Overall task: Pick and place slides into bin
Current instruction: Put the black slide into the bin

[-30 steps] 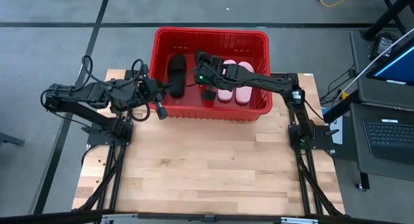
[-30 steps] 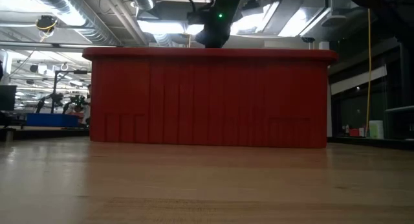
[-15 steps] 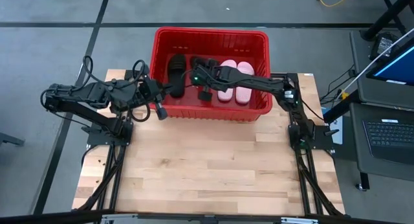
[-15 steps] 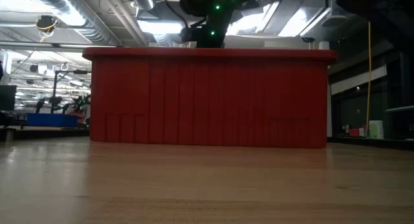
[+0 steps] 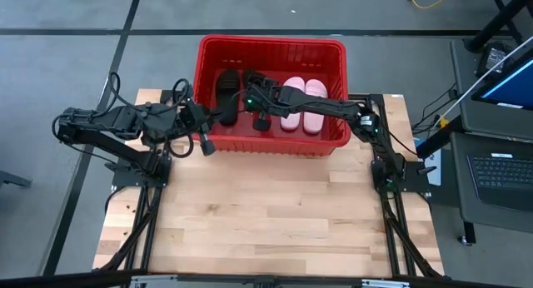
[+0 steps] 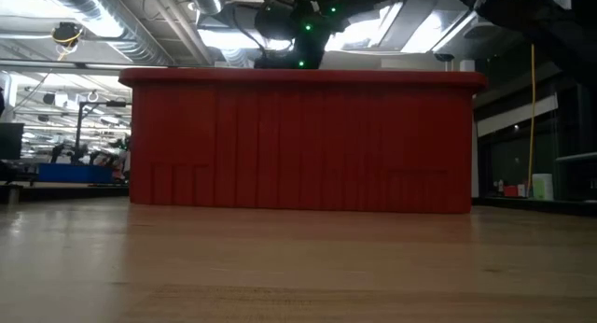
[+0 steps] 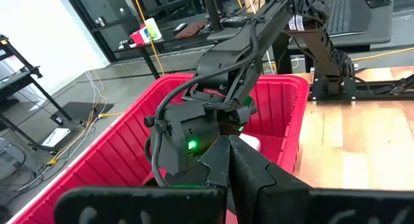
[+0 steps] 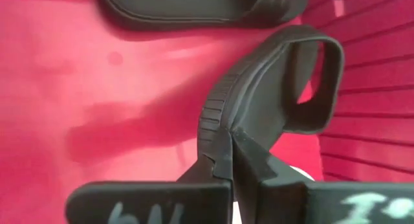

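From above, the red bin (image 5: 271, 45) sits at the upper centre of the frame on the far edge of the wooden table (image 5: 266, 221). Inside lie a black slide (image 5: 226, 88) at the left and two pink slides (image 5: 301, 105) at the right. The right gripper (image 5: 252, 81) reaches in between them, clamped on a second black slide. The left gripper (image 5: 205, 145) waits high over the bin's left front part, jaws closed on nothing.

At table height, only the bin's front wall (image 6: 298, 141) shows.

The right wrist view shows the fingers (image 8: 223, 153) pinching the held slide's (image 8: 272, 88) edge, seemingly tilted on its side.
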Robot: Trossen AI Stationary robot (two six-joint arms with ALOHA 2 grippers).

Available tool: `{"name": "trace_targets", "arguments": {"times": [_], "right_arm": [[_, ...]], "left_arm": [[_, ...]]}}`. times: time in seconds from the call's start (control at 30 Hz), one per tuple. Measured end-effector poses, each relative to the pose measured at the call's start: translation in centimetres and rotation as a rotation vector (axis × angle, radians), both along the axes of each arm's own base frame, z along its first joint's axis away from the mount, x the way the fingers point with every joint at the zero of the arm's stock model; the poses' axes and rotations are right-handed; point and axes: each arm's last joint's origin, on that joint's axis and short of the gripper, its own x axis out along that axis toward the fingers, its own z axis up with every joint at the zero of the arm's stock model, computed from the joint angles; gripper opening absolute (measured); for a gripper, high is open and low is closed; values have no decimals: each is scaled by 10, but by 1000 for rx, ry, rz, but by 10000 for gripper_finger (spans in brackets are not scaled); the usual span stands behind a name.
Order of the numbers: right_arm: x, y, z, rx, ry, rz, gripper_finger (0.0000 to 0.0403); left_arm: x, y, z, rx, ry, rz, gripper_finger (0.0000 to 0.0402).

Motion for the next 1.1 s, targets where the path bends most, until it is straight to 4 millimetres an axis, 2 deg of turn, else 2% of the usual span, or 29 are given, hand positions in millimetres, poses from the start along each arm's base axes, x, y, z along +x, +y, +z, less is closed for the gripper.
{"name": "trace_targets", "arguments": {"times": [0.37,0.7,1.1], "right_arm": [[1,0,-2,123,-38,68,0],[-6,-19,-2,167,-84,-27,0],[-5,-19,-3,224,-99,13,0]], "left_arm": [[0,0,0,0,0,-1,2],[0,0,0,-3,-2,-1,1],[0,0,0,-3,-2,-1,3]]}}
